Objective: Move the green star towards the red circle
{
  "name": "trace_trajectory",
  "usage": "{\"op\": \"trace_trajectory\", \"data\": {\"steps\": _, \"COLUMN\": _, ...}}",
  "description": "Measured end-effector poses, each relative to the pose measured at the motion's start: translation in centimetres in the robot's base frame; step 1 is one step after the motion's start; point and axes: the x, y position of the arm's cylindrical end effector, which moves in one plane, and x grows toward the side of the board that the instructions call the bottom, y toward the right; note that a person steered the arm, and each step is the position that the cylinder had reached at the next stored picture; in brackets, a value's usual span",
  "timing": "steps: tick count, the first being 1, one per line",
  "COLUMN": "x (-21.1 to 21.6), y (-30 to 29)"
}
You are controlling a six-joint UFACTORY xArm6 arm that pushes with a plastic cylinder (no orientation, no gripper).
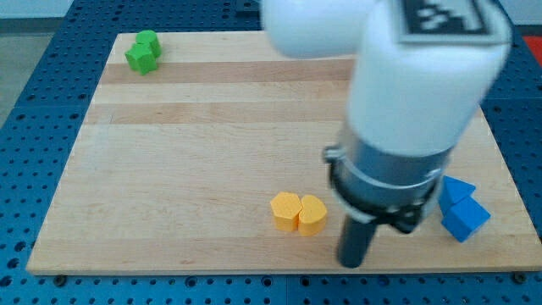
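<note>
Tip far from the green block

My tip (351, 261) sits at the desk's (186, 169) bottom edge, beside the yellow heart (299, 212); the green block (143, 52) lies top-left (no jaws here, red circle unseen), so approach carefully.

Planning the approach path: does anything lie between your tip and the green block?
Yes: the yellow heart sits just up-left of my tip, about on the straight line to the green block at the view's top left. The yellow hexagon beside it also lies about on that line.

Green block (143, 52), shape unclear, lies at the board's top-left corner
</note>
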Motion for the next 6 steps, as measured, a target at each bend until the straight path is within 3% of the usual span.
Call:
{"op": "trace_trajectory", "data": {"steps": 1, "x": -0.4, "y": -1.4}}
{"op": "trace_trajectory", "data": {"steps": 4, "x": -8.3, "y": -1.8}}
{"op": "trace_trajectory", "data": {"steps": 6, "x": -13.0, "y": -8.1}}
